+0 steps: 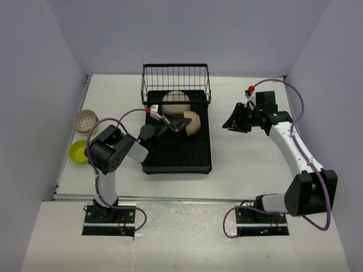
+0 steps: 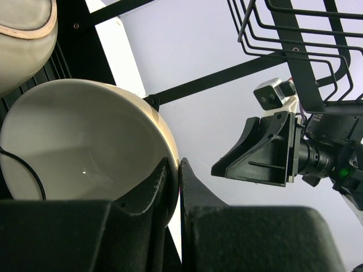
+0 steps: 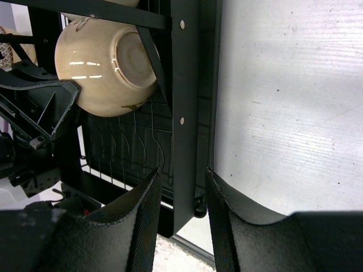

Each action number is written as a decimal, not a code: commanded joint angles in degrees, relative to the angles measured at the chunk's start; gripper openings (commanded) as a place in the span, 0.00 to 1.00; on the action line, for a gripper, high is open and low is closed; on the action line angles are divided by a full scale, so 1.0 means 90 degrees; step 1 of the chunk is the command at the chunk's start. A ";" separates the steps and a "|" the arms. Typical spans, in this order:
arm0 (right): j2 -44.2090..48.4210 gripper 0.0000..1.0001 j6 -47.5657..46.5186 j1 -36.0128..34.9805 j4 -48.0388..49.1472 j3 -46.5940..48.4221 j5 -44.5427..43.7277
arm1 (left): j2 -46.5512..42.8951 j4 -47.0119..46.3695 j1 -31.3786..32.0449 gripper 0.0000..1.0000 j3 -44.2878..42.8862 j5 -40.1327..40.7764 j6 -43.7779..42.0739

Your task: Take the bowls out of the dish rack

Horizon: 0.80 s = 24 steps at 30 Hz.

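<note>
Two bowls (image 1: 174,101) stand in the rack (image 1: 178,157); the left gripper (image 2: 174,164) pinches the right-edge bowl (image 1: 194,121) by its rim, the right gripper (image 3: 181,170) hangs open, empty. Next: lift it clear.

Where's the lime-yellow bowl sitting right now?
In the top view the lime-yellow bowl sits on the table at the far left, outside the dish rack, just nearer than the net-patterned bowl and beside the left arm.
</note>
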<state>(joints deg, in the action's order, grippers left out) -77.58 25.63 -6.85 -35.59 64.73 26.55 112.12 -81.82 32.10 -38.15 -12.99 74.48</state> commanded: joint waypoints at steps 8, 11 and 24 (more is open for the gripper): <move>0.0241 0.37 0.0004 -0.0039 0.0000 0.0230 0.0039 | 0.0306 -0.2363 -0.0021 0.00 -0.0058 -0.0060 0.0289; 0.0280 0.37 -0.0006 -0.0030 0.0019 0.0171 0.0010 | 0.0355 -0.2626 -0.0021 0.00 -0.0019 -0.0050 0.0445; 0.0310 0.37 -0.0025 -0.0030 0.0088 0.0054 0.0009 | -0.0123 -0.2969 -0.0031 0.00 0.0450 0.0008 0.0280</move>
<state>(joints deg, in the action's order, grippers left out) -76.42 25.67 -6.85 -35.55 64.73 26.55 111.28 -81.32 31.64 -36.93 -12.49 78.37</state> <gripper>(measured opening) 0.371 0.102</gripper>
